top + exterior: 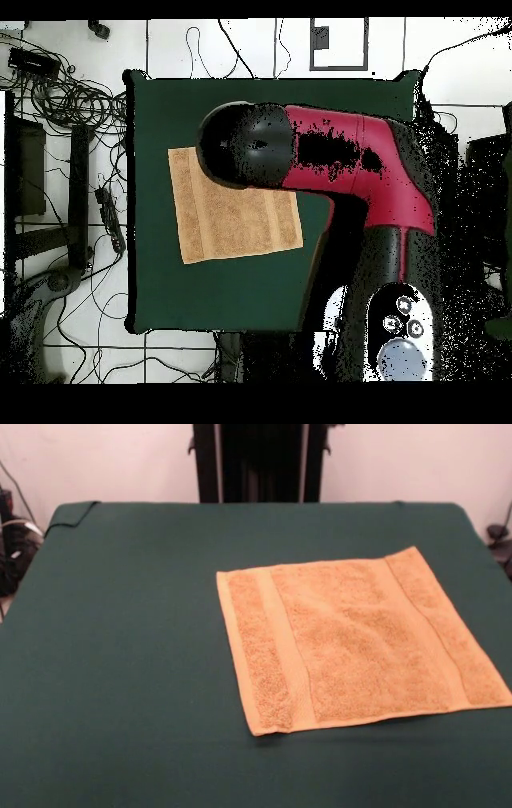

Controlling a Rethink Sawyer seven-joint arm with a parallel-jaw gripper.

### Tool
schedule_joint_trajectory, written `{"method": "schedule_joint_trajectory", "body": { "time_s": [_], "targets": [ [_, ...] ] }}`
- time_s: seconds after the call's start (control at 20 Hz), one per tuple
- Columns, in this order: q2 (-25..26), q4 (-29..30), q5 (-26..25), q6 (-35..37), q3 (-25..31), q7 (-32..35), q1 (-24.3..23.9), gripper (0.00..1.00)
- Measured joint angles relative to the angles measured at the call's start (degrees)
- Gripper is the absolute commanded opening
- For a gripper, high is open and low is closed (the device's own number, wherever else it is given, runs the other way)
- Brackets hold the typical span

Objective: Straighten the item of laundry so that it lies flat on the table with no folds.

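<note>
The item of laundry (360,640) is an orange-tan terry towel, spread out square on the right half of the table (120,624). Flat woven bands run near its left and right edges, and I see no fold across it. Its near left corner casts a thin shadow. In the overhead view the towel (235,220) lies on the left half of the green table (250,290). The red and black arm (340,150) hangs above it, and the arm's black end covers the towel's upper right corner. The gripper itself shows in neither view.
The table's green cloth is bunched at one far corner (72,512). Cables (60,90) and a black rack (45,200) crowd the floor beside the table's left side in the overhead view. More cables (12,544) show at the left edge of the front view.
</note>
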Motion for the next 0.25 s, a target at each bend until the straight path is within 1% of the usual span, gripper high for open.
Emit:
{"method": "schedule_joint_trajectory", "body": {
  "time_s": [0.25],
  "targets": [
    [-1.47, 0.04, 0.0, 1.05, -0.01, 0.0, 0.02, 1.0]
  ]
}}
